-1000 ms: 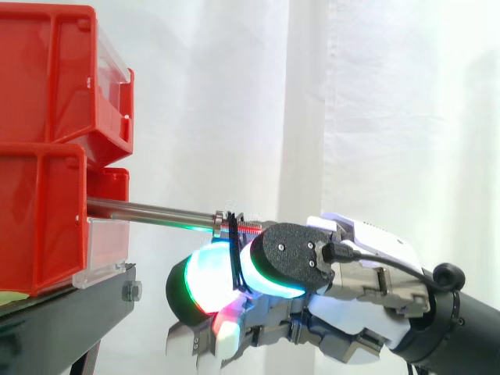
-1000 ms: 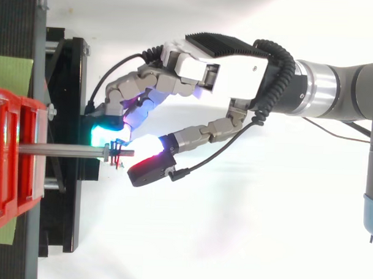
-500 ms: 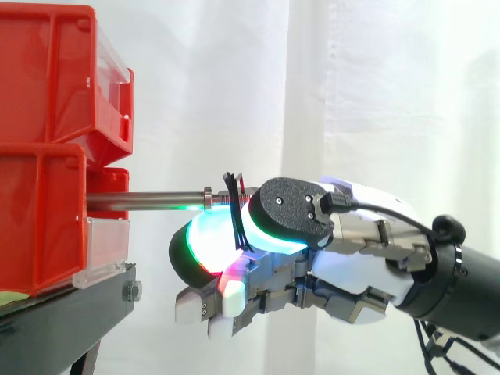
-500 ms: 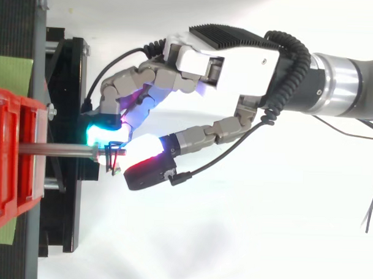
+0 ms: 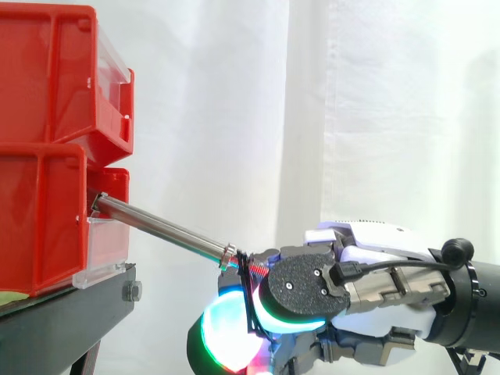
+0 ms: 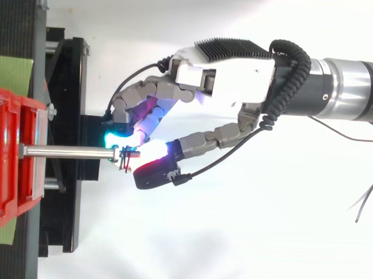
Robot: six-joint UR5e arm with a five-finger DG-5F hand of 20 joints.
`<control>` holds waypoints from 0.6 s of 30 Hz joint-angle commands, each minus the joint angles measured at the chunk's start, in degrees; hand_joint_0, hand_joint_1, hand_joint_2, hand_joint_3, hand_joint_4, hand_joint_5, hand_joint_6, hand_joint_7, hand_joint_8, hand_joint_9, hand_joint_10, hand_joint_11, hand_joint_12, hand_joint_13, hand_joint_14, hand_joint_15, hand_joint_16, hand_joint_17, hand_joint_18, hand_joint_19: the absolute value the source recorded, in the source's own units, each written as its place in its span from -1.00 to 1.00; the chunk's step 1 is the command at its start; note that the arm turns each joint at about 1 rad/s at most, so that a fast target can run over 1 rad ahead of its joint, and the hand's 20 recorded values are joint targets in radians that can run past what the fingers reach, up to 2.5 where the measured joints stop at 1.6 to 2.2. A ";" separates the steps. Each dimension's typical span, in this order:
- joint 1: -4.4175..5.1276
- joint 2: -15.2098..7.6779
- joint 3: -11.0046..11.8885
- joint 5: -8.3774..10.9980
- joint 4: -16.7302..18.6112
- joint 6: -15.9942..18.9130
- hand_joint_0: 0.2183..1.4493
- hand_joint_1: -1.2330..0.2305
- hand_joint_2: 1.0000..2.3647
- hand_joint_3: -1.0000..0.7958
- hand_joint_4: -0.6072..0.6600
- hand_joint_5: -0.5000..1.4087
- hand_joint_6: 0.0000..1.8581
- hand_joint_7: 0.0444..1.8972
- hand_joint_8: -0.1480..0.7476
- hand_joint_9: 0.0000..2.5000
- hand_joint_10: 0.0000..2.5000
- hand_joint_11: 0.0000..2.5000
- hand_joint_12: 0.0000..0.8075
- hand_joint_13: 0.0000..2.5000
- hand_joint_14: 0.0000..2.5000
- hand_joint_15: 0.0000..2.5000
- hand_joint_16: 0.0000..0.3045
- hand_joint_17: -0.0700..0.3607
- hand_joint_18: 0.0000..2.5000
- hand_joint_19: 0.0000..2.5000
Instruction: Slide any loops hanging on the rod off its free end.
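The rod (image 5: 164,229) is sticking out of the lower of the red bins (image 5: 39,226) and sloping down toward its free end. A clear plastic strip (image 5: 105,246) is sitting on that bin's front, above the black stand (image 5: 70,312).

The loops (image 5: 248,269), black and red, are bunching right at the rod's free end, just past a small collar, and one black strand is running down across the glowing fingertips (image 5: 226,340). How many loops there are is too tangled to tell.

The hand (image 5: 391,289) is reaching in from the right, its fingers curling in and closing on the loops from both sides of the rod's tip. From above, the loops (image 6: 128,157) are lying between a cyan pad and a dark thumb pad of the hand (image 6: 225,92). The rod's very tip is showing between those pads, and the lower fingers are running off the bottom edge of the side view.
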 commanded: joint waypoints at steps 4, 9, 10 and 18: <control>0.04 0.98 0.00 0.06 -3.33 0.15 -0.37 -0.29 -0.97 0.12 0.34 -0.69 -0.08 0.06 0.11 -0.22 -0.99 -0.61 -0.08 -0.37 -0.99 -0.82 -0.57 0.00 -0.38 -0.64; 0.04 2.21 0.00 0.15 -6.67 -0.03 -0.39 -0.28 -0.97 0.10 0.35 -0.69 -0.08 0.07 0.11 -0.22 -0.99 -0.61 -0.08 -0.37 -0.99 -0.82 -0.57 0.00 -0.38 -0.64; 0.13 2.39 0.00 0.32 -7.29 0.06 -0.39 -0.28 -0.97 0.09 0.35 -0.69 -0.09 0.07 0.11 -0.22 -0.99 -0.61 -0.08 -0.37 -0.99 -0.82 -0.57 0.00 -0.38 -0.64; 0.39 4.23 -0.09 1.64 -10.80 -0.03 -0.41 -0.27 -0.97 0.03 0.34 -0.69 -0.10 0.10 0.10 -0.22 -0.99 -0.60 -0.09 -0.38 -0.99 -0.82 -0.58 -0.01 -0.39 -0.63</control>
